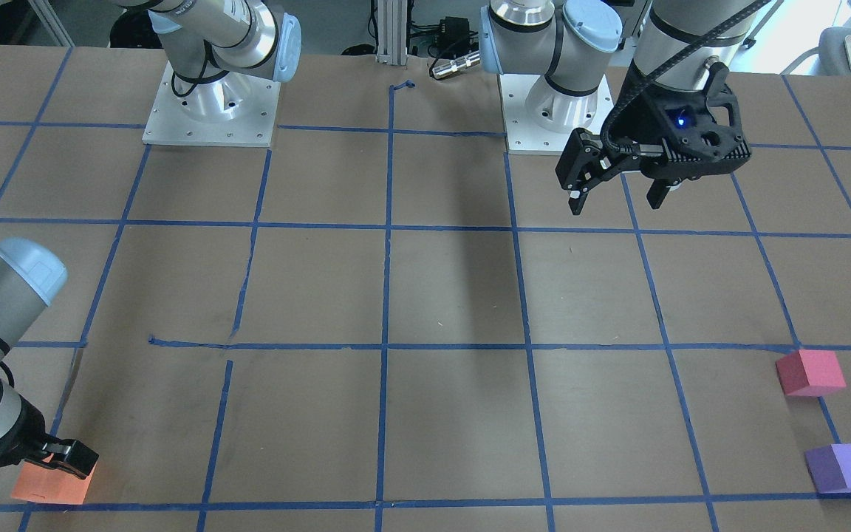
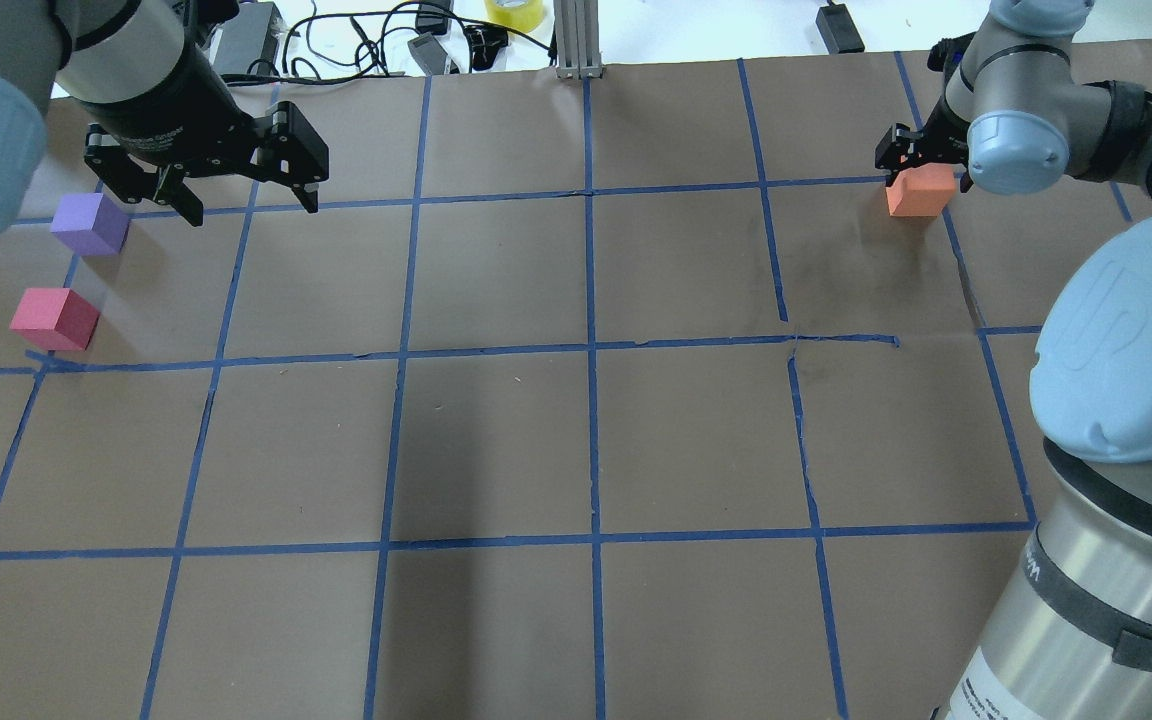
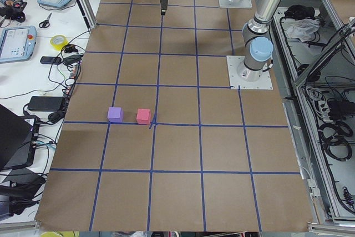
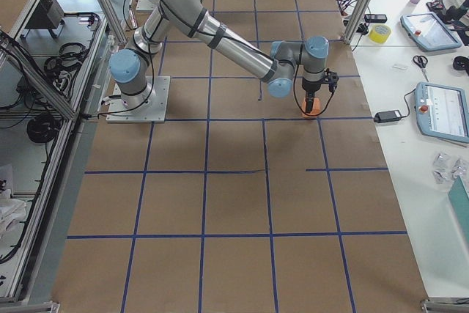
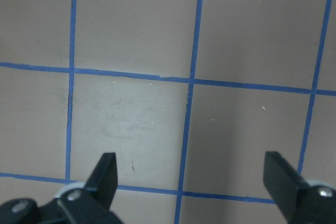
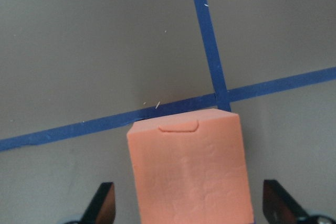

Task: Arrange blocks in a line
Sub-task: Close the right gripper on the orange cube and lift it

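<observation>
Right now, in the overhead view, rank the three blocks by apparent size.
Pinkish-red block
purple block: nearly alike, pink merely nearer the camera
Orange block: smallest, partly hidden by the right gripper

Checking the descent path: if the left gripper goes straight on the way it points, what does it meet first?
Most likely bare table: the open left gripper points down, wrist view showing only paper and blue tape. The purple block sits off to its side.

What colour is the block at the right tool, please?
Orange block; right wrist view shows it best.
</observation>
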You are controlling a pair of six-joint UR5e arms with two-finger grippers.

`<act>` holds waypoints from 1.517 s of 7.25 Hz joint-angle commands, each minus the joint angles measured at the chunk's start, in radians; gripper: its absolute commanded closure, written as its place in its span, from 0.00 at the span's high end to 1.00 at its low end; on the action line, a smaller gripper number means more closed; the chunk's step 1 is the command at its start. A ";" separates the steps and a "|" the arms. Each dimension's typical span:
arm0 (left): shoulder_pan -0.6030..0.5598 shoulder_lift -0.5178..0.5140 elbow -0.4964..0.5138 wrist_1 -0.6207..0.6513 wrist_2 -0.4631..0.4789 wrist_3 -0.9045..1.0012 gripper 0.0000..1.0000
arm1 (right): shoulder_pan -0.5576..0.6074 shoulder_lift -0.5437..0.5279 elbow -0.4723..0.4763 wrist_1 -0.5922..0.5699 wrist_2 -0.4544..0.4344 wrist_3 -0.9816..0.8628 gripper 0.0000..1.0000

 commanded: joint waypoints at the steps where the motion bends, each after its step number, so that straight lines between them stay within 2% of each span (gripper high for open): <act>1: 0.001 0.001 0.003 0.000 0.004 0.000 1.00 | 0.000 0.001 0.000 -0.004 0.000 -0.004 1.00; 2: 0.001 0.001 0.004 0.000 0.006 0.000 1.00 | 0.000 0.003 0.000 -0.006 0.000 -0.005 1.00; 4: -0.002 0.000 0.001 0.000 0.003 0.000 1.00 | -0.006 0.001 0.000 -0.016 0.020 -0.007 0.85; 5: 0.000 0.004 0.000 0.000 0.004 0.000 1.00 | -0.016 0.001 0.000 -0.021 0.056 -0.023 0.68; 6: 0.000 0.003 0.001 0.000 0.006 0.000 1.00 | -0.026 -0.002 0.000 -0.021 0.077 -0.030 0.61; 7: 0.000 0.004 0.000 0.000 0.007 0.000 1.00 | -0.029 -0.008 0.000 -0.019 0.078 -0.052 0.48; 8: 0.000 0.003 0.001 0.000 0.008 0.000 1.00 | -0.031 -0.022 -0.006 -0.010 0.078 -0.080 0.48; 9: 0.000 0.003 -0.002 0.000 0.008 0.000 1.00 | -0.031 -0.058 -0.006 0.016 0.078 -0.067 0.14; 10: 0.000 0.004 -0.003 0.000 0.009 0.000 1.00 | -0.026 -0.100 -0.006 0.083 0.065 -0.065 0.11; 11: 0.000 0.004 -0.002 0.000 0.008 0.000 1.00 | -0.019 -0.146 -0.005 0.097 0.063 -0.066 0.11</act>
